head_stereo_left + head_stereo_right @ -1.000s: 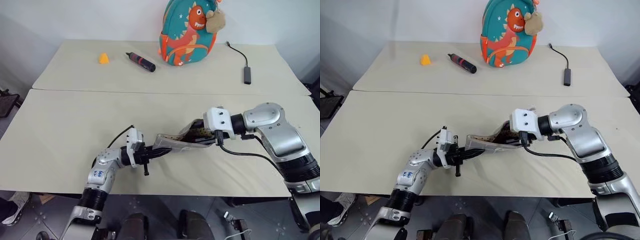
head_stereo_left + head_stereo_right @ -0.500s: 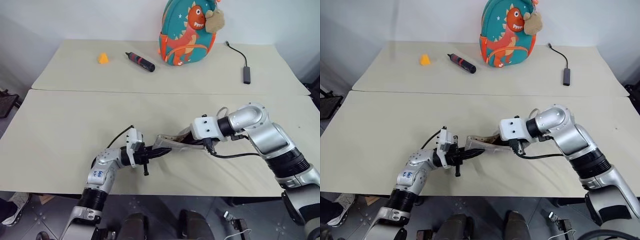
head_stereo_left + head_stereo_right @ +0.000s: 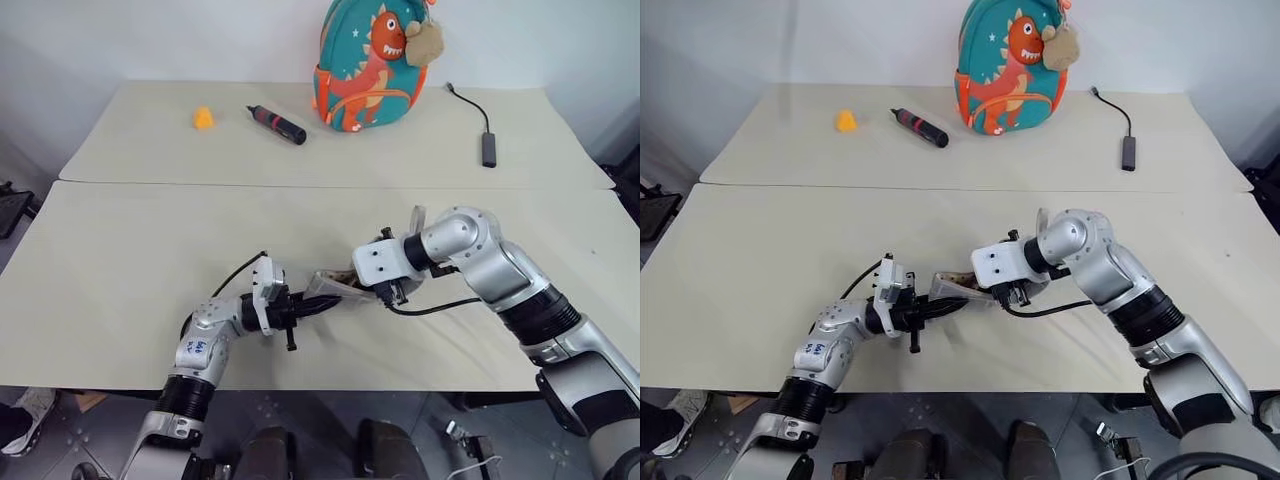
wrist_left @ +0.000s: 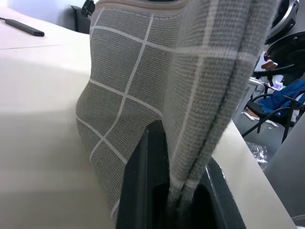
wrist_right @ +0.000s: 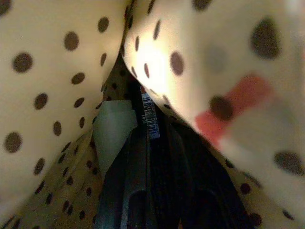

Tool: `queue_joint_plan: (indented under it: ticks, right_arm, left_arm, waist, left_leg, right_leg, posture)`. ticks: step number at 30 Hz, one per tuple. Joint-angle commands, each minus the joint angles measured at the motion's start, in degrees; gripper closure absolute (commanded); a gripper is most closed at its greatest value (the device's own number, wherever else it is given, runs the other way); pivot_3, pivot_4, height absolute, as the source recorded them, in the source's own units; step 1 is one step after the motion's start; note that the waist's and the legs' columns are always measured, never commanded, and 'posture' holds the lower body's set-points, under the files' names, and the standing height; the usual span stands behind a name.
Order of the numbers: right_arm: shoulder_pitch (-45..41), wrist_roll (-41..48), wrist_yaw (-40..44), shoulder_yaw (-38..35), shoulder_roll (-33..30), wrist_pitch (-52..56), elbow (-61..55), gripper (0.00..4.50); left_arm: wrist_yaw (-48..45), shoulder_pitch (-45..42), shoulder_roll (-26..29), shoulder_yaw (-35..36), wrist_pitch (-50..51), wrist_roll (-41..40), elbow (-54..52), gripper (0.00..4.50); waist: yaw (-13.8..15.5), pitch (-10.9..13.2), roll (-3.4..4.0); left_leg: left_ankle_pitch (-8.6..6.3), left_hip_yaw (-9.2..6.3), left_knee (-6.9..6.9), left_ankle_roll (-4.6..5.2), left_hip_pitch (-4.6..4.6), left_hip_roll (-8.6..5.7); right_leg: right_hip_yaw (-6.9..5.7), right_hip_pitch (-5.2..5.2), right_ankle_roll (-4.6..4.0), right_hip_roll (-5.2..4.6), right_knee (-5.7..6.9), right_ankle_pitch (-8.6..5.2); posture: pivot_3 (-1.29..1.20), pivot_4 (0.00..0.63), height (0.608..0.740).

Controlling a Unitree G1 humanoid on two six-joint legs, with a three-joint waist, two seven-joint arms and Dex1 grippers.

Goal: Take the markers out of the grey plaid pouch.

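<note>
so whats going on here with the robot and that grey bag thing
The robot is working on the grey plaid pouch held up over the near table. Its left pincer is shut on one end of the pouch, holding it. The right pincer is inside the pouch's dotted lining, fingers closed around a dark marker with a label. No marker is out of the pouch yet. A dinosaur backpack and another marker sit on the far table.

The two head pictures are bright and sharp, with soft, even light and only faint shadows on the table (image 3: 120, 260). The left wrist picture is bright too, but the grey plaid pouch (image 4: 143, 95) is so close that its near edge looks fuzzy. The right wrist picture is dim and yellowish, with a bright glowing patch near the top middle and a blurry red smear at the right.
</note>
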Motion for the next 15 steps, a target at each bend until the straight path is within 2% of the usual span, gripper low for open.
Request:
queue_joint_plan:
  ticks: [1, 3, 5, 7, 13, 15]
  right_arm:
    - [0.6, -2.3, 0.3, 2.6, 1.4, -0.4, 2.8, 3.79]
    - [0.8, -2.2, 0.3, 2.2, 1.7, -0.1, 3.4, 3.61]
    - [0.7, -2.4, -0.6, 1.8, 2.1, -2.3, 4.4, 3.22]
    - [0.6, -2.6, -0.4, 1.8, 2.1, -4.4, 5.3, 2.64]
    - [0.5, -2.9, 0.4, 2.4, 3.0, -5.7, 7.7, 2.64]
    - [0.6, -3.3, 0.5, 2.8, 3.2, -6.5, 8.4, 3.05]
  left_arm:
    - [-0.7, -0.7, -0.6, -0.2, -0.9, -0.5, -1.5, 4.50]
    - [-0.5, -0.5, -0.6, -0.1, -1.0, -0.5, -1.6, 4.50]
    - [-0.4, -0.3, -0.7, 0.0, -1.1, -0.5, -1.7, 4.50]
    - [-0.3, -0.2, -0.7, 0.0, -1.2, -0.5, -1.7, 4.50]
    - [-0.1, -0.3, -0.7, 0.2, -1.5, -0.4, -1.4, 4.50]
    - [-0.1, -0.4, -0.7, 0.2, -1.5, -0.4, -1.3, 4.50]
  waist:
    - [-0.1, 0.0, 0.01]
    - [-0.1, 0.0, 0.02]
    - [-0.1, 0.0, 0.02]
    - [-0.2, 0.0, 0.02]
    - [-0.2, 0.0, 0.02]
    - [-0.3, 0.0, 0.02]
  left_leg:
    - [0.00, 0.00, 0.01, 0.00, 0.02, 0.01]
    - [0.00, 0.01, 0.01, 0.00, 0.04, 0.02]
    - [0.00, 0.01, 0.02, -0.01, 0.05, 0.02]
    - [0.00, 0.02, 0.02, -0.01, 0.05, 0.02]
    - [0.00, 0.01, -0.01, -0.01, 0.04, 0.02]
    - [0.00, 0.02, -0.01, -0.01, 0.05, 0.03]
  right_leg:
    - [0.01, 0.00, 0.00, 0.00, 0.02, 0.00]
    - [0.02, 0.01, 0.00, 0.00, 0.04, 0.00]
    - [0.02, 0.01, 0.00, 0.00, 0.05, 0.00]
    - [0.03, 0.01, 0.00, 0.00, 0.05, 0.00]
    - [0.02, 0.00, 0.00, 0.01, 0.02, 0.00]
    - [0.02, 0.00, 0.00, 0.01, 0.03, 0.00]
  posture:
    - [0.00, 0.150, 0.740]
    - [0.00, 0.150, 0.740]
    - [0.00, 0.150, 0.740]
    - [0.00, 0.150, 0.740]
    - [0.00, 0.150, 0.740]
    - [0.00, 0.150, 0.740]
